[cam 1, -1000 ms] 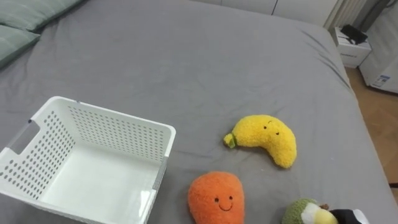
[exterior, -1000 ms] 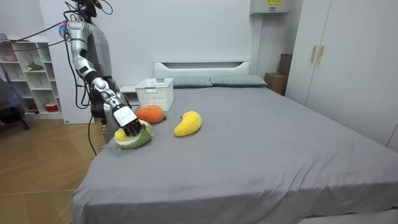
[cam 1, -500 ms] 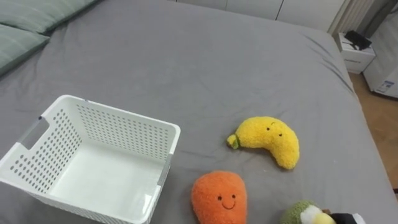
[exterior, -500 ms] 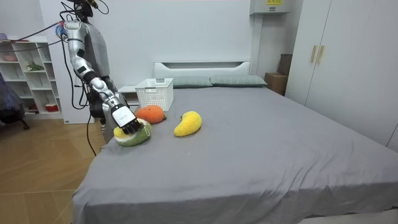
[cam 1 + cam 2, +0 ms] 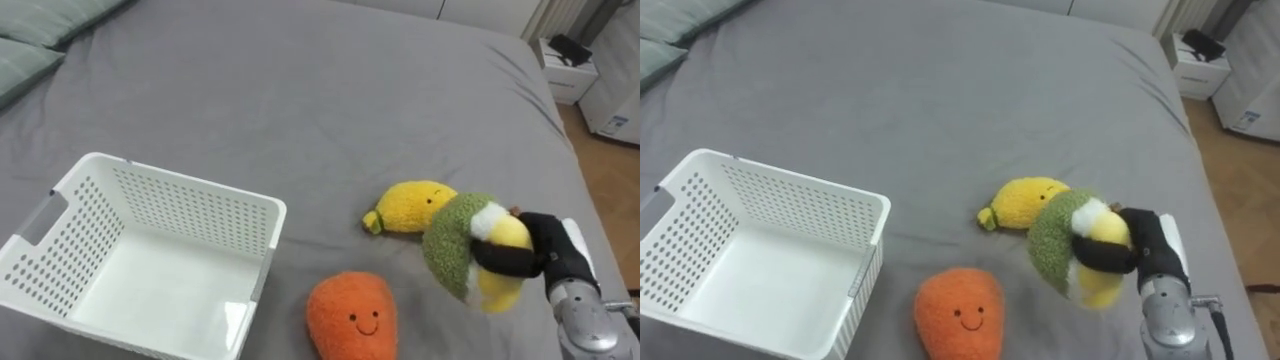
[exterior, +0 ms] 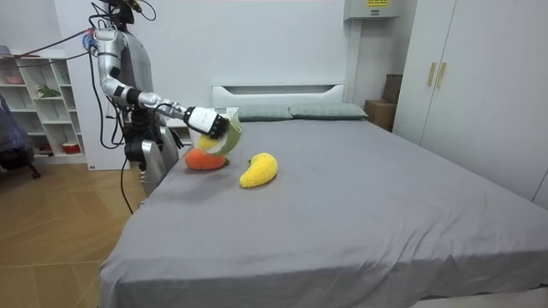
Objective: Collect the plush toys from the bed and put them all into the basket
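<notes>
one green-and-yellow plush toy (image 5: pixel 452 246) hangs gripped in the right hand (image 5: pixel 552 256) above the bed (image 5: pixel 300 100).

Bedroom in a home: a wide grey-sheeted bed (image 6: pixel 360 205) with pillows (image 6: pixel 325 110) at a white headboard (image 6: pixel 278 90), beside tall wardrobe doors (image 6: pixel 488 77) and an open shelf (image 6: pixel 34 103).

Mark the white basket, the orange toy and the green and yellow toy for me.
white basket (image 5: pixel 180 205): left eye view, on its far perforated wall.
orange toy (image 5: pixel 350 318): left eye view, on its face.
green and yellow toy (image 5: pixel 452 245): left eye view, on its green side.
</notes>
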Tool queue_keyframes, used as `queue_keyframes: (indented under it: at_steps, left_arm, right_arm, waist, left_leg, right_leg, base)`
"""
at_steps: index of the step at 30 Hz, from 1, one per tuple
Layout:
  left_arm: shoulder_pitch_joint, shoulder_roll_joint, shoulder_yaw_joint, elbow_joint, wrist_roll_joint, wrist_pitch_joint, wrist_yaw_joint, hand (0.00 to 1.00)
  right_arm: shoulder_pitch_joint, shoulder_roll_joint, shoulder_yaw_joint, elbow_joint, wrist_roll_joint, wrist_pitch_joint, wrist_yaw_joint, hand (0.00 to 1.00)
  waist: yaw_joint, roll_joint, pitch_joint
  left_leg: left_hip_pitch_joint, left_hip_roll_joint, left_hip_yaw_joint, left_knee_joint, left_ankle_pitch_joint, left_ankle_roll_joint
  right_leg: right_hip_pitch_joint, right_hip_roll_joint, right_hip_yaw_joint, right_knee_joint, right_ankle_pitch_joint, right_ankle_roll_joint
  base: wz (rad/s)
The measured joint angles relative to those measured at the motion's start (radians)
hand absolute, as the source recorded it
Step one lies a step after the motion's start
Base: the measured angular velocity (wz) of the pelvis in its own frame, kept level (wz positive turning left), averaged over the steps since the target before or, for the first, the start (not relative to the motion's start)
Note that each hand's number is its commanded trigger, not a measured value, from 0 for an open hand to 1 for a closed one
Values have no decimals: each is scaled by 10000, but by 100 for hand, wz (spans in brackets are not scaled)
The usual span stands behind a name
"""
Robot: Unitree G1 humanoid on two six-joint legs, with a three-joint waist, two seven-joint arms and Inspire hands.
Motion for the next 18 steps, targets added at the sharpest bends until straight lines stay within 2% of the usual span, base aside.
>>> queue_keyframes:
  at_steps: [3,5,10,13,18]
  left_arm:
    - [20,-67,7,-49,0,9,50,0]
    - [56,-139,6,-58,0,8,83,0]
    - [-6,-362,-34,-270,9,-6,256,0]
    - [-85,-312,-227,-167,12,-21,238,0]
    - [-134,-264,-634,234,13,45,183,0]
  right_arm:
    - [-6,-23,20,-726,290,54,2,100]
    - [-6,-22,25,-1294,590,68,32,100]
    - [-39,-16,117,-2616,713,71,177,100]
    - [-256,-14,218,-2782,721,72,343,100]
    - [-1158,-21,1121,-2798,735,88,593,100]
  waist:
    - [59,24,29]
    - [57,110,77]
    - [193,217,11]
    - [274,208,2]
    - [318,191,-2]
  left_leg:
    - [84,-1,50,-106,12,5]
    - [125,-1,85,-128,16,9]
    - [80,2,152,-143,20,12]
    - [112,-1,124,-141,27,12]
    - [97,-9,31,-87,36,18]
  right_leg:
    - [1,-2,47,9,0,1]
    - [12,-6,94,12,1,2]
    - [-70,-5,138,31,5,8]
    - [-13,-4,104,31,5,8]
    - [17,-18,-8,46,6,9]
  base:
    - [-5]
    - [-7]
    - [-3]
    - [3]
    - [4]
